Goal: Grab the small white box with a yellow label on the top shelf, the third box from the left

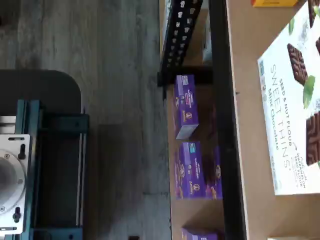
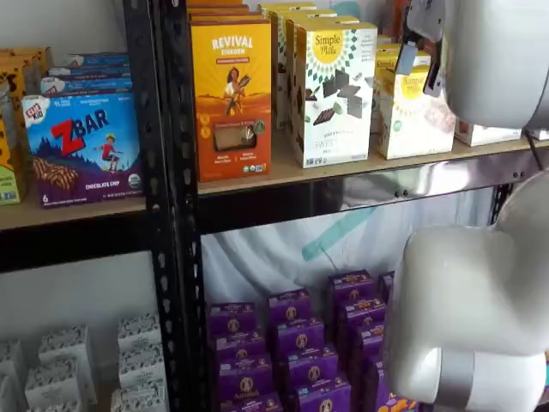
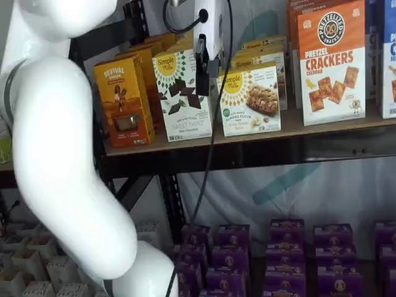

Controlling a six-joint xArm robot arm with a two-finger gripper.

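Note:
The small white box (image 2: 414, 116) (image 3: 250, 99), with a yellow round logo, stands on the top shelf (image 2: 283, 176) (image 3: 297, 125) and shows in both shelf views. It is shorter than the tall white Sweet Thins carton (image 2: 333, 90) (image 3: 182, 93) to its left. My gripper (image 2: 420, 73) (image 3: 207, 73) hangs in front of the shelf with its fingertips below the box's top, near its left edge. Its two black fingers stand apart and open with nothing between them. They do not touch the box. The wrist view shows the Sweet Thins carton (image 1: 295, 100) from the front.
An orange-yellow Revival carton (image 2: 232, 86) (image 3: 122, 102) stands left of the tall carton, and a Pretzel Crackers carton (image 3: 331, 62) to the right. Purple boxes (image 2: 292, 343) (image 3: 278, 253) (image 1: 186, 105) fill the lower shelf. A black rack post (image 2: 167, 206) stands at the left. The arm's white links (image 3: 62, 142) (image 2: 472, 318) fill the foreground.

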